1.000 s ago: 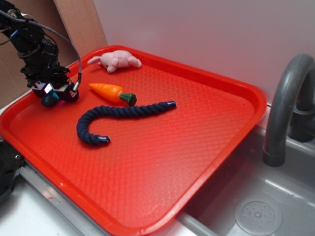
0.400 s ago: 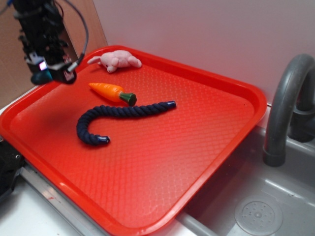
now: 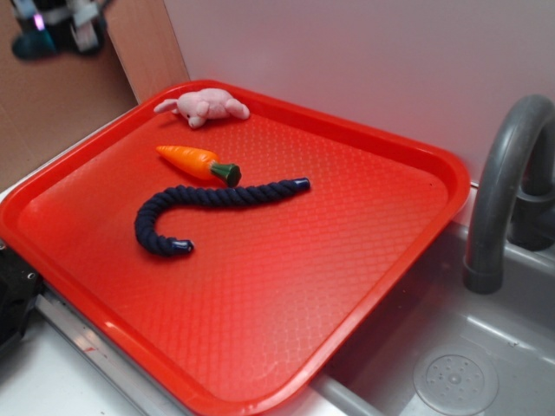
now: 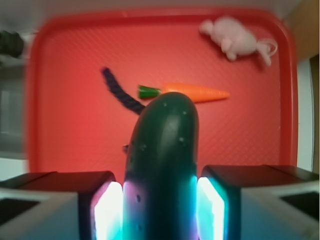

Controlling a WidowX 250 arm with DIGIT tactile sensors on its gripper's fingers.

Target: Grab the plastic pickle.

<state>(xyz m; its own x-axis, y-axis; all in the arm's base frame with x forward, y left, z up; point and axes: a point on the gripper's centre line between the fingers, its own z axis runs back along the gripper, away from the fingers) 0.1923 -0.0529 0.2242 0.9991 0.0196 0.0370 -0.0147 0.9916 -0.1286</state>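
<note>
At the far left top of the exterior view, the gripper (image 3: 54,22) hangs high above the table, outside the red tray (image 3: 408,251). Its two fingers are closed on the plastic pickle (image 4: 162,165), one pad on each side. In the wrist view the pickle stands between the lit pads, with its long axis along the fingers and its rounded free end pointing away from the gripper, down toward the tray. In the exterior view only a dark teal end of it shows at the left of the gripper.

On the tray, from front to back, lie the navy rope (image 3: 204,206), curved like a hook, the orange carrot (image 3: 192,162) with its green top toward the rope, and the pink plush toy (image 3: 206,106) near the far rim. At the right stands a gray faucet (image 3: 503,186) over a sink (image 3: 455,377).
</note>
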